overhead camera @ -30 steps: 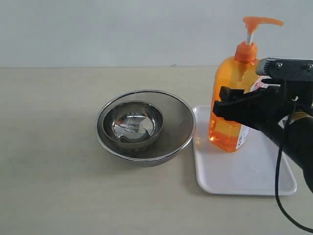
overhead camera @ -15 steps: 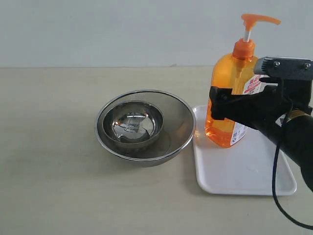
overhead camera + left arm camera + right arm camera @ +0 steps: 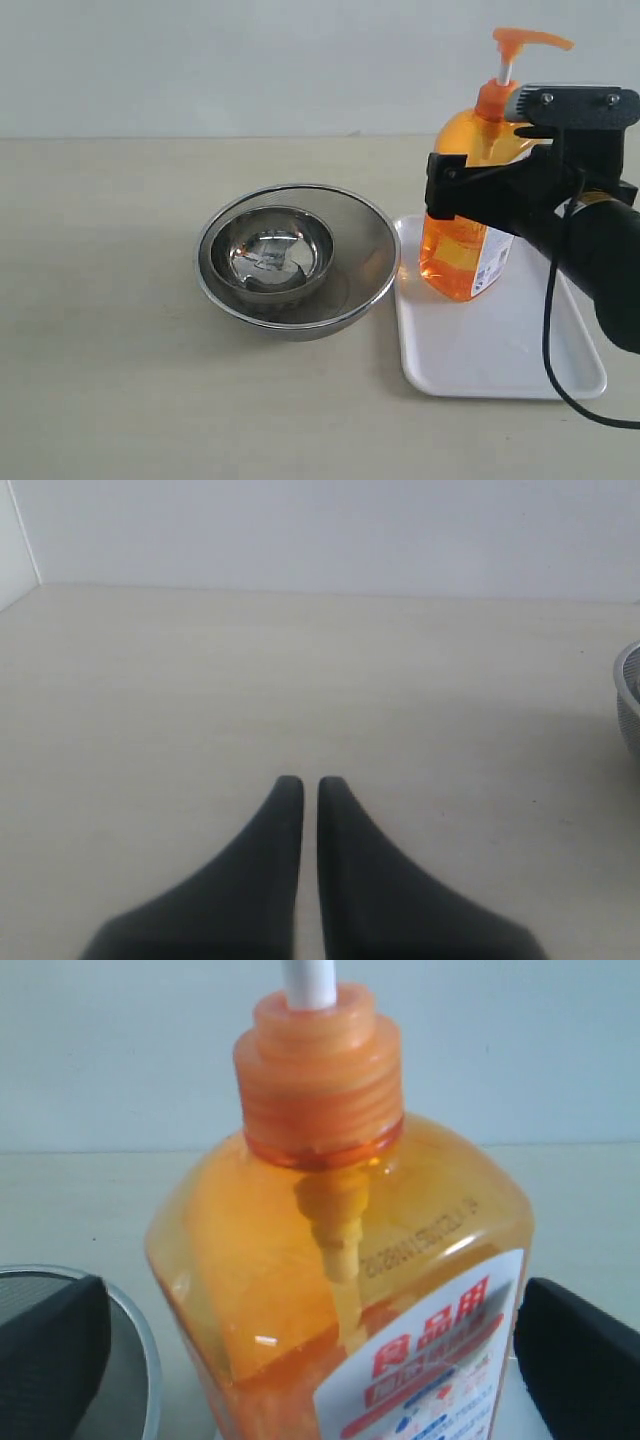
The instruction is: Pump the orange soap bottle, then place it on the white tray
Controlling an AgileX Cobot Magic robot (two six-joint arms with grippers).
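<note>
The soap bottle (image 3: pixel 455 255) stands upright on the back left part of the tray (image 3: pixel 500 350). The tray lies on the table (image 3: pixel 100 300), just right of a large bowl (image 3: pixel 365 250) with a smaller bowl (image 3: pixel 270 250) inside it. The right gripper (image 3: pixel 465 190) straddles the bottle, one jaw on either side.

Bright, even light; shadows soft. Glare glints in the round steel bowls (image 3: pixel 270 255). The translucent orange plastic soap bottle (image 3: pixel 300 1260) glows, slightly soft close up.
</note>
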